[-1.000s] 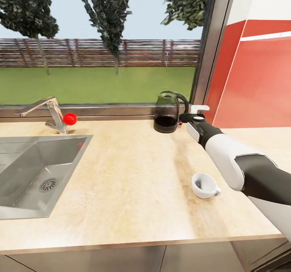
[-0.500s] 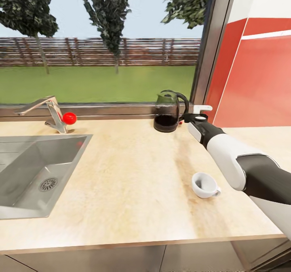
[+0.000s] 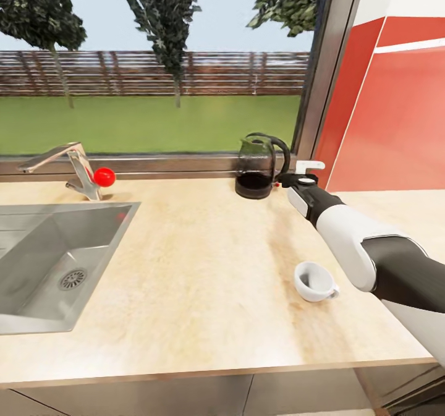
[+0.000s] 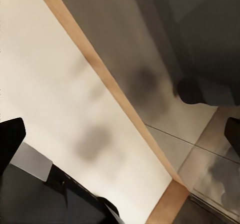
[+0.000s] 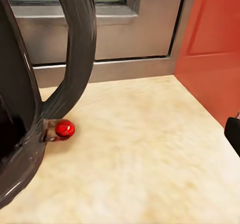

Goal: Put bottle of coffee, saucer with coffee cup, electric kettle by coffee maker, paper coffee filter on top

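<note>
The electric kettle, dark glass with a black loop handle, stands at the back of the kitchen countertop by the window. My right gripper is just to its right, level with the handle's foot. In the right wrist view the kettle handle and its red dot are close, and one fingertip shows at the frame's edge; the jaws stand open with the handle between them. The white coffee cup sits on the counter near the front right. My left gripper is open beside the counter's edge.
A steel sink is set into the counter's left side. A faucet with a red knob stands behind it. The window frame and a red wall panel close off the back right corner.
The right gripper has edged slightly to the right at the kettle handle. The whole head view has shifted a little with the camera. Kettle and cup stay in place.
</note>
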You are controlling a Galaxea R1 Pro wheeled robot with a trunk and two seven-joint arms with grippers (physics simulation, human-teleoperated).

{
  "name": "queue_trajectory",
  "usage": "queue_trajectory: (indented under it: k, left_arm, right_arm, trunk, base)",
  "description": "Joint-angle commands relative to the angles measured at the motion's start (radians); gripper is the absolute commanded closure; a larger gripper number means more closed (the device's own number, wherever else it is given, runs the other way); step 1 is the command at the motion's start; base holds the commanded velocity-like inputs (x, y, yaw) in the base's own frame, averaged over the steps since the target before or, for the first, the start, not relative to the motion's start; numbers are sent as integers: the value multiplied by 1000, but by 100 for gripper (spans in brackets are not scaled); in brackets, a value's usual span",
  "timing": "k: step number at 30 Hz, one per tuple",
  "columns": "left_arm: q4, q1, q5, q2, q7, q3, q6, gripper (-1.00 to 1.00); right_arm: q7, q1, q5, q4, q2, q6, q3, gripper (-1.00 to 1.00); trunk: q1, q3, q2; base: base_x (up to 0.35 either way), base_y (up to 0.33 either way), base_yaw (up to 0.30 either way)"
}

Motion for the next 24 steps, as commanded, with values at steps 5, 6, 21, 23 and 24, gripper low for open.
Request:
queue_trajectory:
  k: [5,6,21,23,24]
  left_arm:
    - [1,-1,-1,0,-4,5,4,-100]
    - [1,-1,-1,0,-4,5,4,-100]
    - [1,-1,-1,-1,-4,5,4,-100]
    - [1,-1,-1,0,-4,5,4,-100]
    - [1,-1,-1,0,-4,5,4,-100]
  right_arm:
    - [-5,-1,-11,-16,0,3,8,-100]
    - [-5,-1,-11,-25,0,3,9,-100]
    - [-4,0,-12,-71,0,5,9,-100]
    - [-4,0,-11,-71,0,5,9,-100]
    - [-4,0,-11,-71,0,5,9,-100]
  trunk:
    - [0,-2,0]
    - [0,-3,0]
    - [0,-3,0]
    - [0,-3,0]
    - [0,-3,0]
  base:
    - [0,0,0]
    - [0,0,0]
    - [61,-1,0]
    - [73,-52,0]
    - [82,-54,0]
